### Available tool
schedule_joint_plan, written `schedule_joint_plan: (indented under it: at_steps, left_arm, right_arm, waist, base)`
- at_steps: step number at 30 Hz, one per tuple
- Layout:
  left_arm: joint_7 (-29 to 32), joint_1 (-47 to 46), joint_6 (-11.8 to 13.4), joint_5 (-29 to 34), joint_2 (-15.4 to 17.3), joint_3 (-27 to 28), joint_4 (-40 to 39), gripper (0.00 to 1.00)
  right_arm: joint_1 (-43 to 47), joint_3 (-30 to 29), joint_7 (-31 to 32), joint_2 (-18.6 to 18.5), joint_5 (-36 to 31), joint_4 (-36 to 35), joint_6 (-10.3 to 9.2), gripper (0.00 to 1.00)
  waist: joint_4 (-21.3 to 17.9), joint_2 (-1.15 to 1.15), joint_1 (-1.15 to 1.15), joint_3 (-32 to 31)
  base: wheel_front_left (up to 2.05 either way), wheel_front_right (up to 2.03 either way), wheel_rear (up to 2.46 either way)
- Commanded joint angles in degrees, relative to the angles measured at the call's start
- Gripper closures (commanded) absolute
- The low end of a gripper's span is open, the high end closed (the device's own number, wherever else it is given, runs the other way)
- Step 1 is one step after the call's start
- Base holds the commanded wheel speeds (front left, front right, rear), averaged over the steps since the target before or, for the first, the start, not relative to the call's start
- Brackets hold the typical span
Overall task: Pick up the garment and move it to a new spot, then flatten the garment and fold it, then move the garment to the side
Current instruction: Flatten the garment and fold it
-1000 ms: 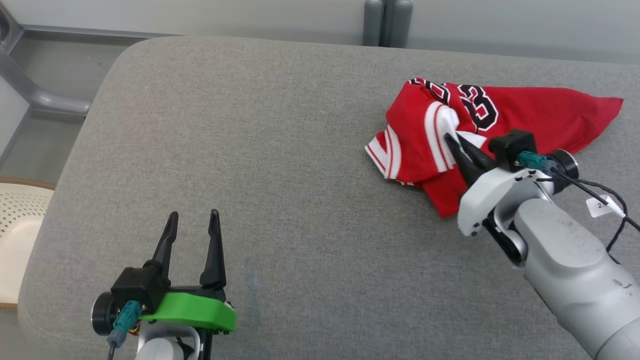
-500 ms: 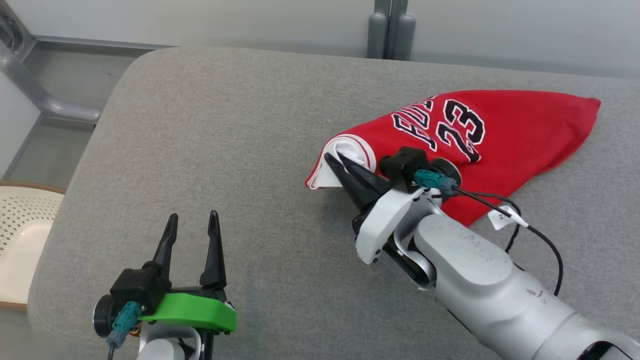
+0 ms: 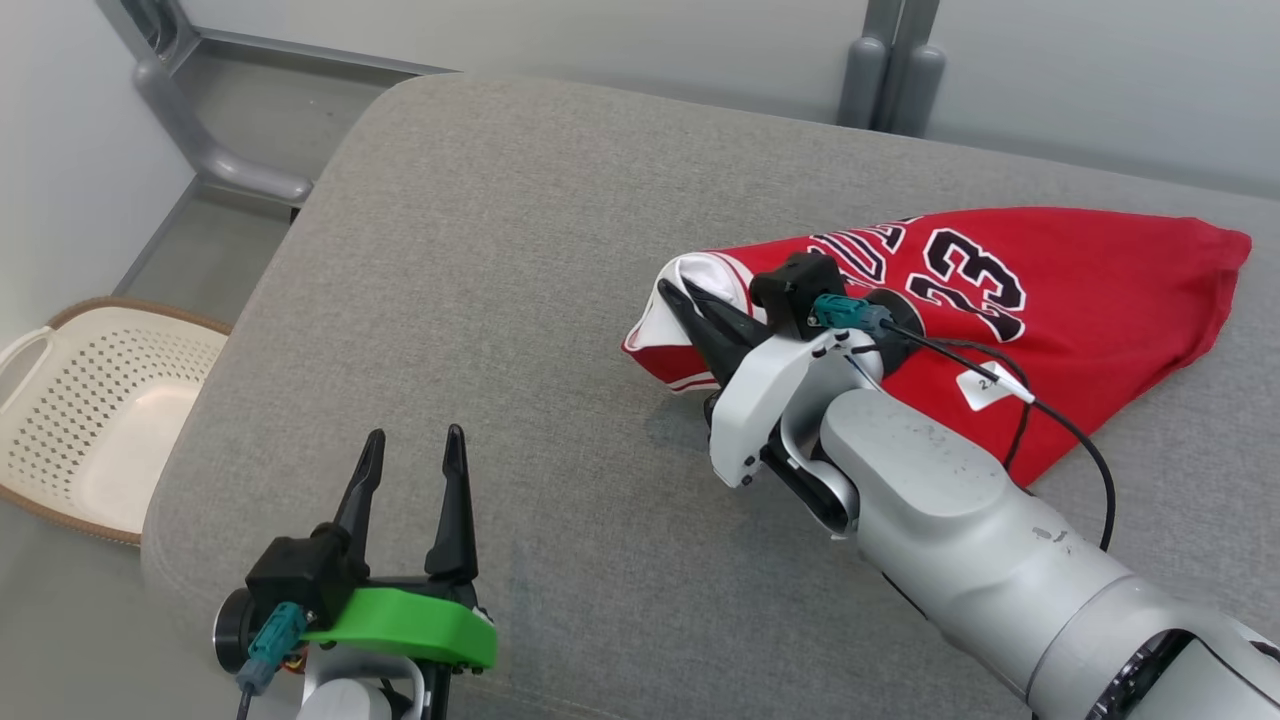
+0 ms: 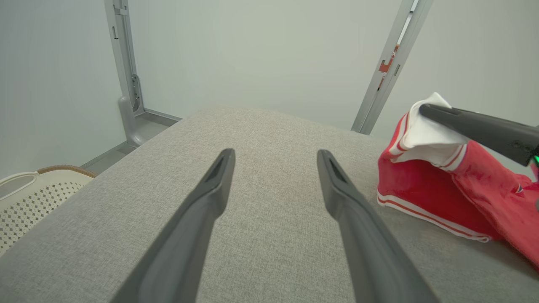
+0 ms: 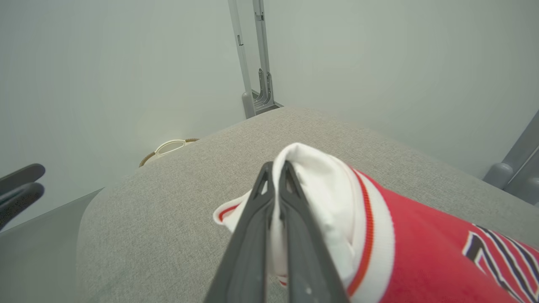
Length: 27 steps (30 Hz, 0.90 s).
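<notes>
While the right claw [image 3: 670, 296] is clamped shut on the white-trimmed edge of the red basketball jersey [image 3: 1100, 290], the cloth trails toward three o'clock across the grey padded bench [image 3: 480, 250]. The relocating step seems in hand. Next comes release and flattening, likely needing the empty, parted left claw [image 3: 415, 440] at seven o'clock.

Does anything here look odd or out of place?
The red jersey lies crumpled and askew on the grey cushion, one white-trimmed edge held up in the shut right pincer. Nothing looks torn or spilled.
</notes>
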Motion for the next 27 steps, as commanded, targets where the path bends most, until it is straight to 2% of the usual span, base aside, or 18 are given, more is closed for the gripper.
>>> schedule_joint_plan:
  at_steps: [1, 2, 3, 4, 9, 15, 20, 21, 27]
  left_arm:
    - [0.0, -0.2, 0.2, -0.8, 0.1, -0.2, 0.1, 0.00]
    - [0.0, -0.3, 0.3, -0.7, 0.1, -0.4, 0.1, 0.00]
    - [0.0, -0.3, 0.4, -0.9, 0.1, -0.5, 0.1, 0.00]
    - [0.0, -0.4, 0.5, -1.0, 0.1, -0.7, 0.1, 0.00]
    - [0.0, -0.4, 1.0, -1.0, 0.1, -0.4, -0.4, 0.00]
    - [0.0, 0.2, 0.8, -0.3, 0.1, 0.5, -0.7, 0.00]
    - [0.0, 1.2, 0.5, 0.4, 0.1, 1.5, -1.0, 0.00]
    - [0.0, 1.7, 0.3, 0.7, 0.1, 2.0, -1.0, 0.00]
    - [0.0, 2.9, -0.2, 1.6, 0.1, 2.6, -0.8, 0.00]
  right_arm:
    - [-0.6, 0.7, -0.2, 0.1, 0.8, -0.4, -0.02, 1.00]
    - [-0.7, 1.5, -0.2, 0.1, 1.6, -0.5, -0.02, 0.64]
    - [-0.7, 2.0, -0.2, 0.1, 2.3, -0.8, -0.02, 0.47]
    - [-0.9, 2.5, -0.2, 0.1, 2.8, -0.8, -0.02, 0.00]
    - [-0.9, 3.3, -0.2, 0.0, 4.4, -2.1, -0.03, 0.00]
    - [0.8, -0.9, -0.2, 0.0, 1.5, -5.2, -0.03, 0.00]
    - [5.7, -9.7, -0.2, -0.7, -5.4, -8.3, -0.03, 0.00]
    - [8.9, -14.4, -0.2, -1.8, -8.3, -9.8, -0.03, 0.00]
    - [19.4, -27.8, -0.2, -3.7, -16.7, -14.4, -0.02, 0.00]
  waist:
    - [1.4, 0.00, 0.00, 0.2]
    - [1.7, 0.00, 0.00, 0.2]
    - [1.9, 0.00, 0.00, 0.2]
    - [2.0, 0.00, 0.00, 0.3]
    - [1.3, 0.00, 0.00, 0.7]
    - [-2.2, 0.00, 0.00, 0.4]
    - [-6.1, 0.00, 0.00, -0.7]
    - [-7.7, 0.00, 0.00, -1.2]
    - [-11.4, 0.00, 0.00, -2.6]
  base:
    - [0.00, 0.00, 0.00]
    - [0.00, 0.00, 0.00]
    - [0.00, 0.00, 0.00]
    - [0.00, 0.00, 0.00]
    - [0.00, 0.00, 0.00]
    - [0.00, 0.00, 0.00]
    - [0.00, 0.00, 0.00]
    - [0.00, 0.00, 0.00]
    - [0.00, 0.00, 0.00]
